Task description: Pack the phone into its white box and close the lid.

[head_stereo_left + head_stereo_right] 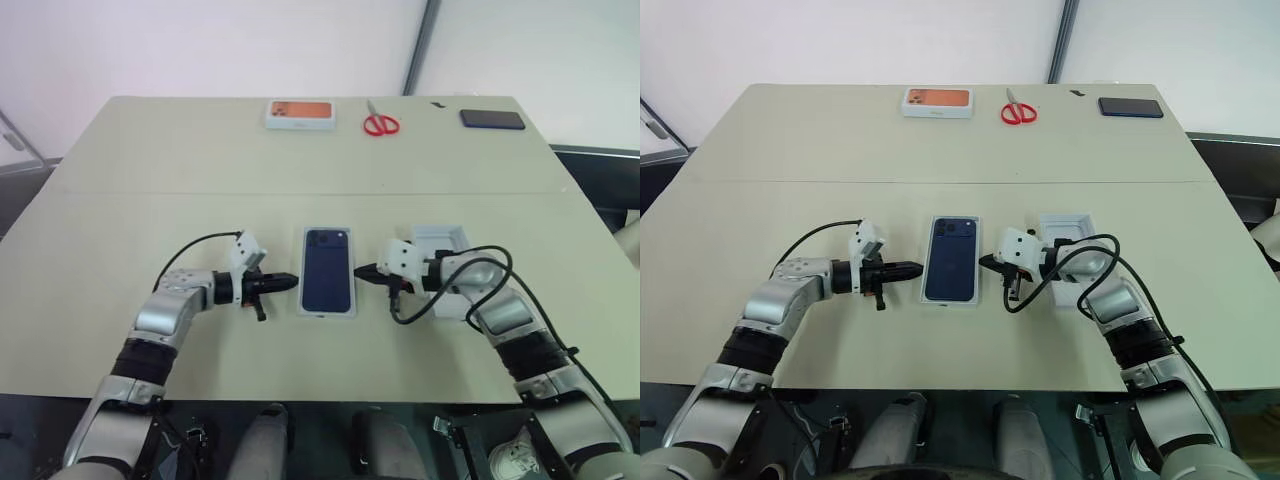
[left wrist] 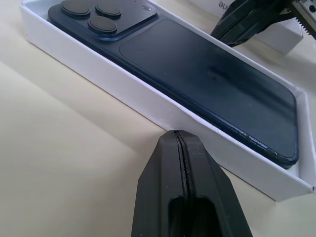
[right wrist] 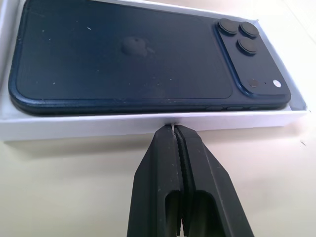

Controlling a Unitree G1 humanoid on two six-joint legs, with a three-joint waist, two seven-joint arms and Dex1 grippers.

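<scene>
- phone (image 1: 328, 270) sits face down in the white box (image 1: 304, 300)
- lid (image 1: 440, 243) still off (lying beside it on the table (image 1: 120, 230))
- left tool (image 1: 290, 281) and right tool (image 1: 362, 272) both clenched, empty

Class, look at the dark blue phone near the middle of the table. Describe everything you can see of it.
The phone is a slim, dark navy slab with rounded corners, lying flat with its back up inside the white box. Three round lenses sit on a raised bar across its far end, and a faint logo marks the middle of its matte back. Its edges look slightly speckled. The left gripper and right gripper, both shut, sit at the box's long sides without touching the phone.
</scene>
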